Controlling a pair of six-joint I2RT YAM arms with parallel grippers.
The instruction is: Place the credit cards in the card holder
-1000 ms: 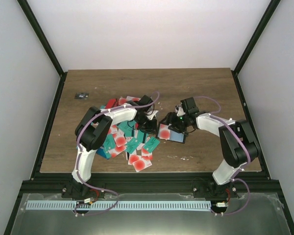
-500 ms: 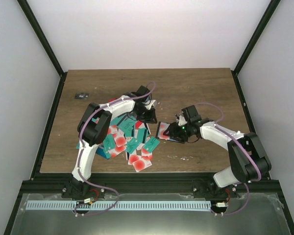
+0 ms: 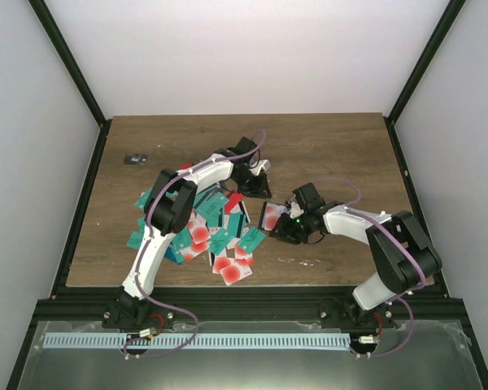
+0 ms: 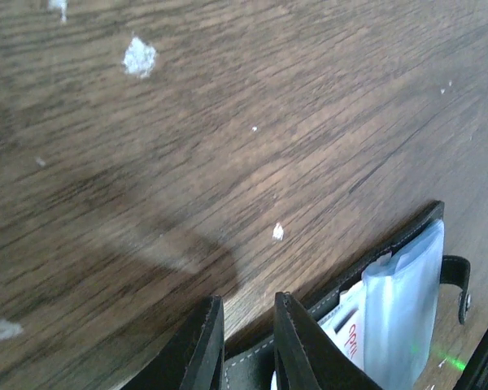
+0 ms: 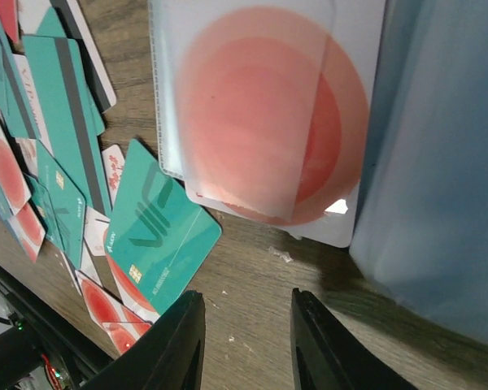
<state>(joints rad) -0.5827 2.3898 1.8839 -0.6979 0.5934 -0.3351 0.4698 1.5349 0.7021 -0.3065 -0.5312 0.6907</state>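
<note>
Right gripper (image 3: 283, 230) (image 5: 246, 305): low over the table (image 3: 333, 146), jaws spread a moderate way, only bare wood between them, nothing pinched.
Credit cards (image 3: 215, 240): a jumbled, overlapping heap on the wood to the left of the right gripper. Some are teal and some white with a red circle, and a few show a black stripe. The nearest ones lie close to the front edge.
Teal card (image 5: 154, 236): at the heap's edge nearest the holder, face up, resting partly on other cards.
Card holder (image 3: 271, 218) (image 5: 439, 162) (image 4: 398, 301): lying open on the table between the heap and the right gripper, right at that gripper's fingertips. It has a black stitched outer edge and light-blue sleeves inside.
Snap tab (image 4: 455, 280): a small black strap sticking out from the holder's side.
Red-circle card (image 5: 354, 162): in the holder, partly under a clear pocket, with one side and its lower edge poking out beyond the plastic.
Left gripper (image 3: 259, 188) (image 4: 248, 302): just beyond the holder, above the wood with its shadow on the grain. The fingers are drawn close with a narrow slit between them and nothing in the slit at the tips. The holder's black edge shows through lower down.
White flecks (image 4: 140, 57): scattered crumbs on the wood past the left gripper.
Small dark object (image 3: 135, 158): far back left on the table, well apart from everything else.
</note>
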